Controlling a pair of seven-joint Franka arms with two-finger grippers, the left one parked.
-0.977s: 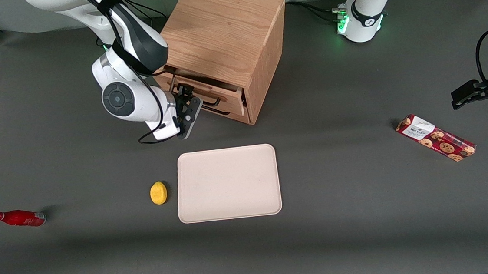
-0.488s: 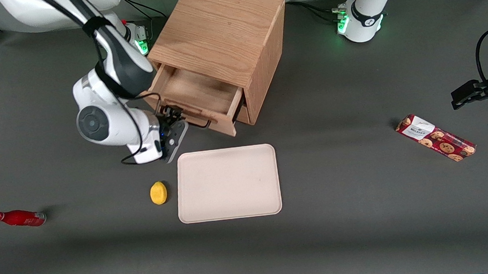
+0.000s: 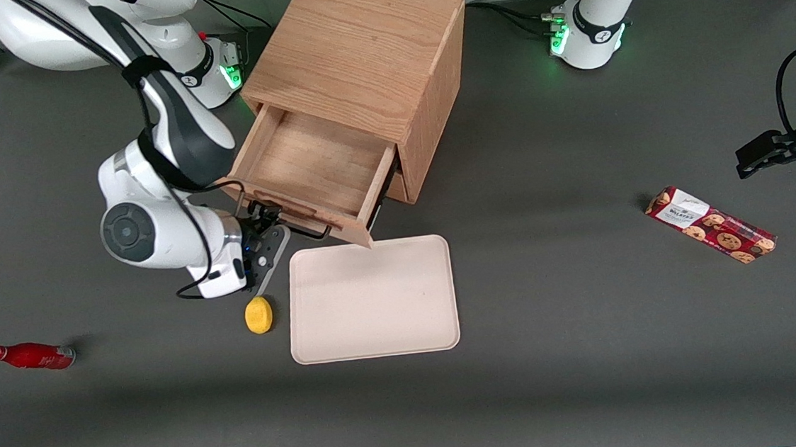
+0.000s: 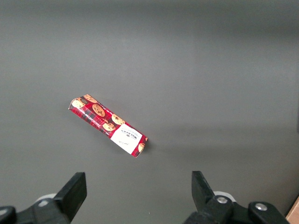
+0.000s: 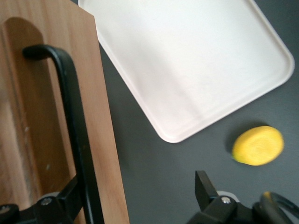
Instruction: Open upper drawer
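While pulled out of its cabinet (image 3: 367, 55):
upper drawer (image 3: 308, 170): front edge overhangs tray (image 3: 373, 299) rim.
end effector (image 3: 264, 223): spread wide astride handle (image 5: 74, 126), lemon (image 3: 258, 315) near.

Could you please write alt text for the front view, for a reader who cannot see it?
The upper drawer of a wooden cabinet stands pulled well out, the end effector at its black handle. Nearer the camera lie a tray and a yellow lemon.

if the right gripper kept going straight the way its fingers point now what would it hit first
Probably the table top: the gripper is at the upper drawer's black handle, fingers aimed nearly straight down. One finger sits past the bar, though depth is unclear.
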